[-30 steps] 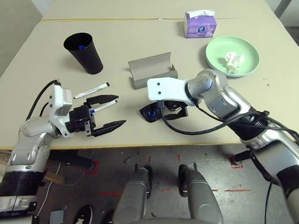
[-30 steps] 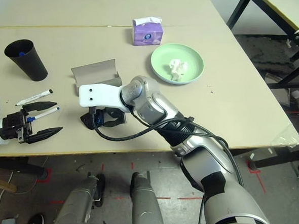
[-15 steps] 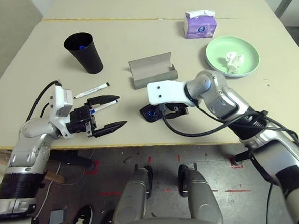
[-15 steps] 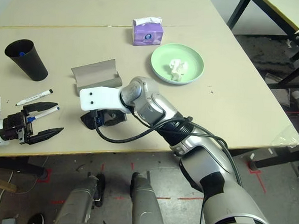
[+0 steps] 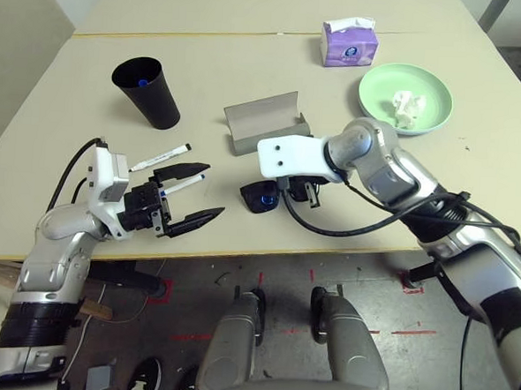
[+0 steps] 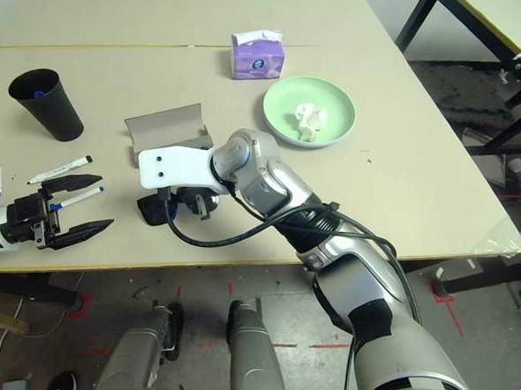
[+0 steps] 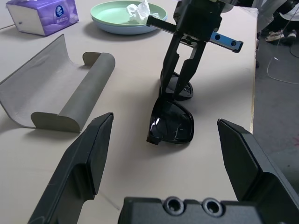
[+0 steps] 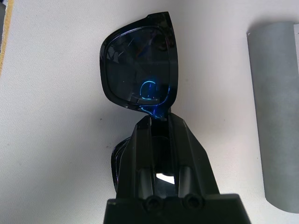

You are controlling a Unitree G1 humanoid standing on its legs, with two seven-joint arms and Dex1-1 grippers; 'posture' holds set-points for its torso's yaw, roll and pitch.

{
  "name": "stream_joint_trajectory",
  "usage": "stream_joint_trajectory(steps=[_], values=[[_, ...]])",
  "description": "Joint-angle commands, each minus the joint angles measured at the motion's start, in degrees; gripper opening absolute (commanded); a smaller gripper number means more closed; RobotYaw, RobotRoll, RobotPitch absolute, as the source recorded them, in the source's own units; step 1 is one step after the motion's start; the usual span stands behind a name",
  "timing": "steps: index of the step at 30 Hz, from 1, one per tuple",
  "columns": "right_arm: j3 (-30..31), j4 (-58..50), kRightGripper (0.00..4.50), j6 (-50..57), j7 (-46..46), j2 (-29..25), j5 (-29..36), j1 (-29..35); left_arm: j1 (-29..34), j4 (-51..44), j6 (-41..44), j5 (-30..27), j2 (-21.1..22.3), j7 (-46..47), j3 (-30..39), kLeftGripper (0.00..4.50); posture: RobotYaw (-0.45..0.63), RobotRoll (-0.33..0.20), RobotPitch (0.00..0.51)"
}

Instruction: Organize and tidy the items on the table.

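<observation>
R gripper (image 7: 183,88) pinched on sunglasses (image 7: 172,126) at the bridge, near table (image 5: 420,183) front edge, beside open glasses case (image 5: 263,123), prob for casing next. L gripper (image 5: 190,195) wide open, empty, over blue-cap marker (image 5: 180,185), ready.

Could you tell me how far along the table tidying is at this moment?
Partly done. One blue-capped marker stands in the black cup, and the crumpled tissue lies on the green plate. In hand: the right gripper is closed on the bridge of the black sunglasses on the table. Left: the sunglasses go into the open grey case, and two markers lie near the open left gripper.
</observation>
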Motion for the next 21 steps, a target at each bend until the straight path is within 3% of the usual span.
stream_joint_trajectory(steps=[1, 10, 21], values=[[0.0, -1.1, 0.23, 0.7, 1.4, 0.6, 0.6, 0.5, 0.9, -0.7, 0.5, -0.4, 0.2, -0.1, 0.8, 4.50, -0.03, 0.000, 0.242], [-3.8, 8.5, 0.23, -2.5, 2.6, 0.8, 1.2, -10.8, -0.4, 2.2, 0.1, -0.1, 0.2, -0.6, 1.2, 4.50, -0.05, 0.000, 0.238], [-5.0, 41.6, 0.23, -22.7, -8.6, 9.6, -3.1, -25.1, -1.4, 5.6, 0.5, -0.4, -0.3, 2.5, 4.8, 4.50, -0.02, 0.000, 0.239]])
